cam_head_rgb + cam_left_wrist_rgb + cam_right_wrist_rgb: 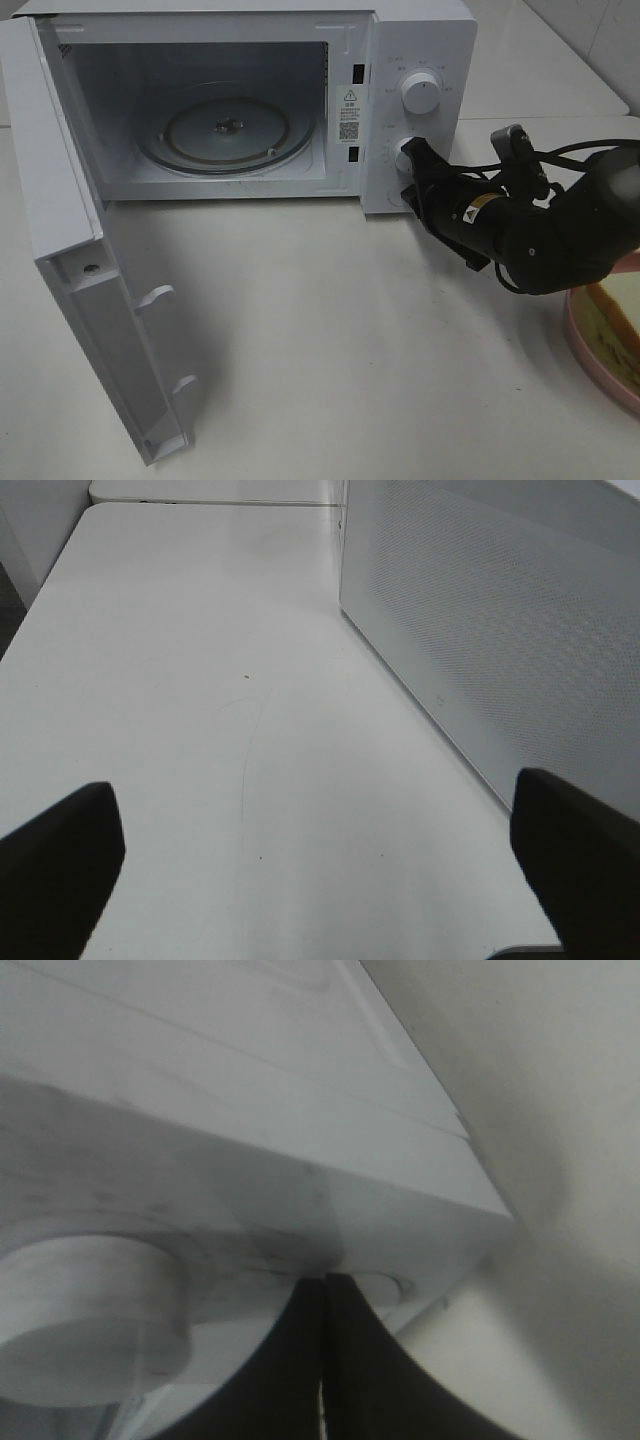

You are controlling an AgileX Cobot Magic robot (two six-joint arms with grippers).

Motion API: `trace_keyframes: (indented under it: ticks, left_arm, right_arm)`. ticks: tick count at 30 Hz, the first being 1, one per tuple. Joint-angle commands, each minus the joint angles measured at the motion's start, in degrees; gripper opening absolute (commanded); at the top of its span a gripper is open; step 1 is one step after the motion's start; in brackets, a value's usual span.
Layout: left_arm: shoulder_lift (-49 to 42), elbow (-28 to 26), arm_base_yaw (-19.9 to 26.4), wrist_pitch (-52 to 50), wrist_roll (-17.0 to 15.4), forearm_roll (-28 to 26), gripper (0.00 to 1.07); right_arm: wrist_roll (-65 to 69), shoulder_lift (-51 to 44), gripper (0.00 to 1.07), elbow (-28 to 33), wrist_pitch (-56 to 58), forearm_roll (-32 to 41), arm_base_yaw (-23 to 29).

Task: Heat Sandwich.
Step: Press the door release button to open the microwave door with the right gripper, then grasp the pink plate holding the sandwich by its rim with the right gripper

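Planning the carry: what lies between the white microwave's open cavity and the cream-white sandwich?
The black right arm, its tool shut at the lower white knob; exterior high view shows it.

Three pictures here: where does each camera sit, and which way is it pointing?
Exterior high: mounted above, looking down on the open microwave and table; shows the right arm and right hand at the lower knob.
Left wrist: on the left arm, facing along the table beside a perforated panel; shows the open left hand.
Right wrist: on the right arm, close against the microwave's knobs; shows the shut right hand.
Shared: exterior and right wrist both show that hand at the knobs.
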Motion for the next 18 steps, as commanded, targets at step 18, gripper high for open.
trace_keyframes:
  ticks: [18]
  left_arm:
    - [-1.15, 0.11, 0.06, -0.52, 0.00, 0.00, 0.98]
  right_arm:
    - [-4.30, -12.83, 0.00, 7.16, 10.60, -17.02, -1.03]
